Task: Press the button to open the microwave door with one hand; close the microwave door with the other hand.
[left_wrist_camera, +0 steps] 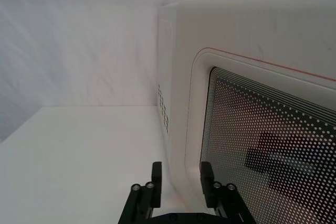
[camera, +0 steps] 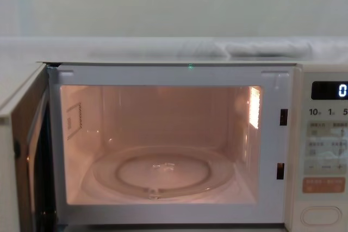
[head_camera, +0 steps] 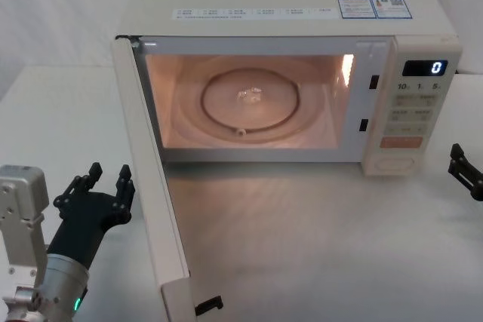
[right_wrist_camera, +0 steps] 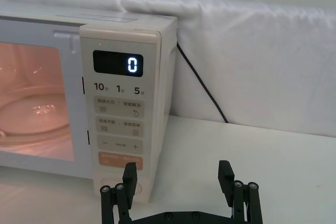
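The microwave door [head_camera: 149, 179] stands wide open, swung out toward me on its left hinge, and the lit cavity shows behind it. Its dotted dark window [left_wrist_camera: 262, 150] fills the lower right of the left wrist view. My left gripper [head_camera: 106, 185] is open and hovers just left of the door's outer face, its fingers [left_wrist_camera: 156, 174] close to the door's frame. The cream pill-shaped button [head_camera: 398, 163] sits at the bottom of the control panel, also low right in the chest view [camera: 321, 215]. My right gripper [right_wrist_camera: 177, 179] is open, drawn back right of the panel, at the head view's edge [head_camera: 466, 170].
A glass turntable [head_camera: 253, 99] lies inside the cavity. The display [head_camera: 425, 68] reads 0 and an orange key [right_wrist_camera: 119, 160] sits above the button. A black cable [right_wrist_camera: 202, 85] runs down behind the microwave. White table [head_camera: 317, 246] stretches in front.
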Motion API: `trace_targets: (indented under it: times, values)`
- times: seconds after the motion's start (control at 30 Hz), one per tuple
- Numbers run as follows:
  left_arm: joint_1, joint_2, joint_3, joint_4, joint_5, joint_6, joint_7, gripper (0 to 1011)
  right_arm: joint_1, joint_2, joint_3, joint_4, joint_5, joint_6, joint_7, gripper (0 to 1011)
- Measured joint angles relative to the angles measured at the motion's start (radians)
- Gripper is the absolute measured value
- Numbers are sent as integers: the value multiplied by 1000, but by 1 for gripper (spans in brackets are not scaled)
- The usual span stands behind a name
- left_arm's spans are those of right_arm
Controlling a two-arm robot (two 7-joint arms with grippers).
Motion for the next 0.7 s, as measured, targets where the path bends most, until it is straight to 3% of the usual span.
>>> trace_targets:
  times: [0.5,0.7]
  values:
    - [0,0,0,0,0,0,0,26,0,0,0,0,0,0,0,1002]
    - [0,0,0,0,0,0,0,0,0,0,0,0,0,0,0,1002]
